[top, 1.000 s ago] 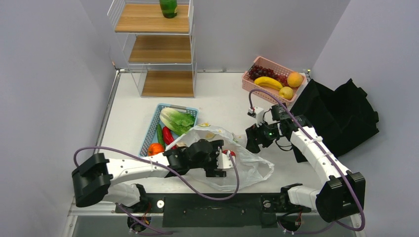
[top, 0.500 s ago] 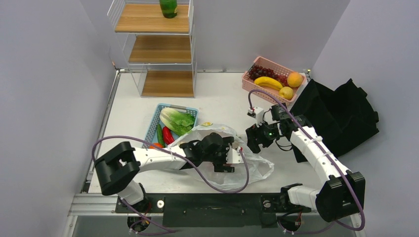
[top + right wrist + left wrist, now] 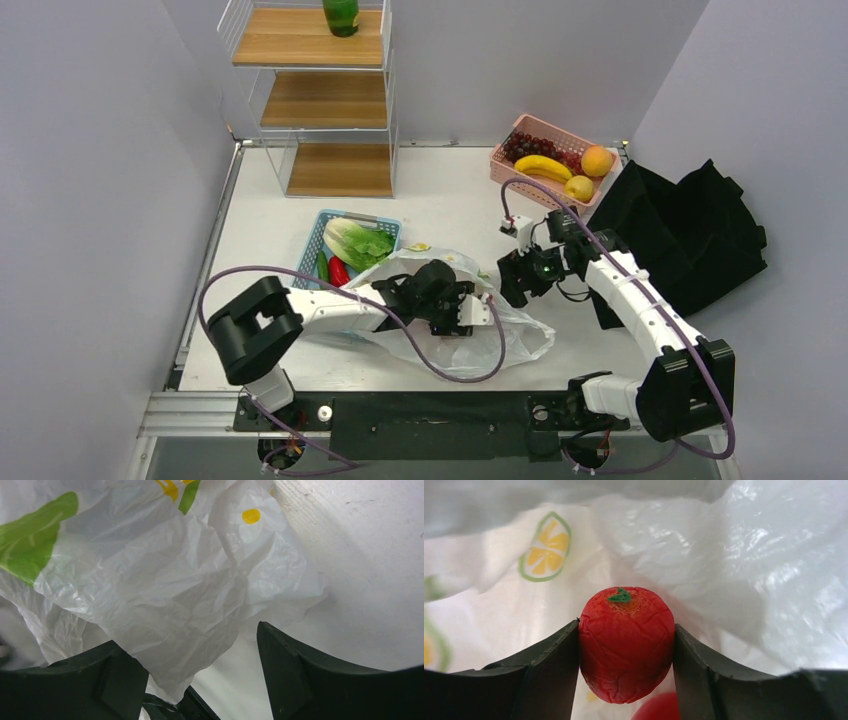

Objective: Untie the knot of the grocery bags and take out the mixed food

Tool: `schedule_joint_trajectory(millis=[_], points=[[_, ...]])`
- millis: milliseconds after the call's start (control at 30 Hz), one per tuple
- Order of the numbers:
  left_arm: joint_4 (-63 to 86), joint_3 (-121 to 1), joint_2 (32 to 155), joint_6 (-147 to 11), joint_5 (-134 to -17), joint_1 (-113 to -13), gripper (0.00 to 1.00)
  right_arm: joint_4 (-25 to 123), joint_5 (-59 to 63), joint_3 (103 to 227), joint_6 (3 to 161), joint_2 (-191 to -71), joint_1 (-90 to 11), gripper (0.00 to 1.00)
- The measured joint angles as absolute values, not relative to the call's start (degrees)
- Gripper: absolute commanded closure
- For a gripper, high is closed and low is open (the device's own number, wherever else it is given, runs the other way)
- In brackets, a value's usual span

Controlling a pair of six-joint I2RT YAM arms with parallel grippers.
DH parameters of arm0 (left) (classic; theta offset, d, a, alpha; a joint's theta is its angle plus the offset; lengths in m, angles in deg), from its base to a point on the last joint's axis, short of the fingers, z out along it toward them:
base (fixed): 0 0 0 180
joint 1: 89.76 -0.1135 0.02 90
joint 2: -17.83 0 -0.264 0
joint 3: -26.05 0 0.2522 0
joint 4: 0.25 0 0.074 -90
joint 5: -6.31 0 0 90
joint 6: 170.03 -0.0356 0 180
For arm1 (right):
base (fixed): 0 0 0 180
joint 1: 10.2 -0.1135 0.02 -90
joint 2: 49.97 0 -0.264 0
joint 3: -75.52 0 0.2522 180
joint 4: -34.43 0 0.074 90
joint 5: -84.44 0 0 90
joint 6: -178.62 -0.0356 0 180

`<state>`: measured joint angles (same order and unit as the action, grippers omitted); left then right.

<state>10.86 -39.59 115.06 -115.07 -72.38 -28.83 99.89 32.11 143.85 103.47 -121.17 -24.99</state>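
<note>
The white grocery bag (image 3: pixel 520 340) with yellow citrus prints lies open at the table's front middle. My left gripper (image 3: pixel 478 312) reaches inside it from the left. In the left wrist view the left gripper (image 3: pixel 626 625) is shut on a wrinkled red tomato (image 3: pixel 626 650) with a green stem mark, and the bag's wall (image 3: pixel 544 550) is behind it. A second red fruit (image 3: pixel 659 711) shows just below. My right gripper (image 3: pixel 510 285) is open at the bag's right rim. In the right wrist view the bag's plastic (image 3: pixel 165 595) lies between the open fingers of the right gripper (image 3: pixel 190 637), ungripped.
A blue basket (image 3: pixel 312 250) with lettuce and a red pepper stands left of the bag. A pink basket (image 3: pixel 520 130) with banana and grapes is at the back right. A black tote (image 3: pixel 690 230) lies at the right. A wooden shelf rack (image 3: pixel 320 100) stands at the back.
My left arm has moved right, pushing its gripper deeper into the bag. The right arm has hardly moved.
</note>
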Motion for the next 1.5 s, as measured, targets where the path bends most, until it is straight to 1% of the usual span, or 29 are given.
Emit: schedule_joint_trajectory(millis=[100,267,367,500,600,700,767,833,933,1033,1167,1333,1500], points=[[12.72,-39.57,109.96,-114.02,-69.99,-30.54,0.72,99.89,32.13,144.72,103.43,-121.54,-23.79,0.33],[12.37,-39.57,95.52,-112.49,-65.47,-31.85,0.73,99.56,32.24,147.71,103.25,-123.16,-20.09,0.34],[12.19,-39.57,89.29,-111.90,-62.78,-31.72,0.73,99.45,32.53,149.53,103.14,-123.38,-18.63,0.34],[12.52,-39.59,86.18,-110.75,-62.04,-31.74,0.74,99.15,34.60,152.39,102.68,-123.11,-16.97,0.31],[13.39,-40.27,85.59,-108.52,-62.52,-32.20,0.74,98.67,35.85,154.10,101.33,-121.50,-16.51,0.26],[15.58,-44.05,85.61,-104.25,-63.22,-34.49,0.74,97.60,37.07,155.84,99.19,-118.92,-16.46,0.22],[16.08,-47.07,85.61,-102.40,-63.72,-36.07,0.74,96.72,38.45,157.18,97.18,-117.30,-16.25,0.22],[15.71,-49.51,85.53,-101.41,-64.44,-37.12,0.74,95.67,40.11,158.75,94.23,-116.42,-16.22,0.22],[15.01,-49.93,85.11,-102.40,-65.40,-37.25,0.74,90.91,42.87,160.41,85.68,-115.22,-16.62,0.21],[14.97,-49.93,85.29,-105.37,-66.30,-37.20,0.74,85.03,43.35,160.37,75.84,-112.86,-18.76,0.18],[14.79,-49.93,85.81,-107.88,-67.48,-37.20,0.73,76.05,42.45,159.91,65.42,-108.05,-26.50,0.18],[15.01,-50.17,86.86,-109.65,-67.92,-36.90,0.73,73.71,37.03,160.46,62.77,-107.09,-34.41,0.18],[15.12,-51.39,87.23,-110.72,-68.05,-36.42,0.73,75.04,27.54,160.57,63.74,-110.46,-40.38,0.18]])
